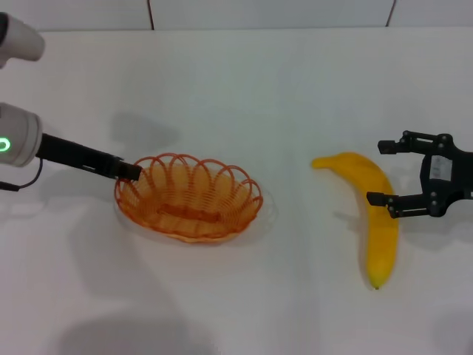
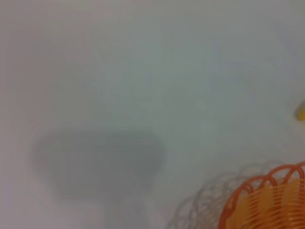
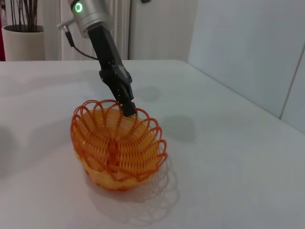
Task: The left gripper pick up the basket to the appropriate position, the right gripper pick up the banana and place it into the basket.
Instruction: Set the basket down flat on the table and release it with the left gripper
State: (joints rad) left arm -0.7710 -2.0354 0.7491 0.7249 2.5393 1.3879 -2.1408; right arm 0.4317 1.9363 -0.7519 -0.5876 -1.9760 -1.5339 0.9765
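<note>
The orange wire basket (image 1: 188, 198) sits left of centre on the white table. My left gripper (image 1: 133, 171) is shut on its rim at the left end; in the right wrist view the left gripper (image 3: 127, 109) pinches the far rim of the basket (image 3: 116, 148), which looks slightly tilted. The yellow banana (image 1: 369, 211) lies on the table to the right, its dark tip towards me. My right gripper (image 1: 377, 172) is open just right of the banana, fingers pointing at it and empty. The left wrist view shows part of the basket rim (image 2: 267, 200) and a sliver of banana (image 2: 301, 113).
The white table (image 1: 236, 89) runs back to a wall at the far edge. In the right wrist view a plant pot (image 3: 24, 40) stands beyond the table. Nothing else lies between basket and banana.
</note>
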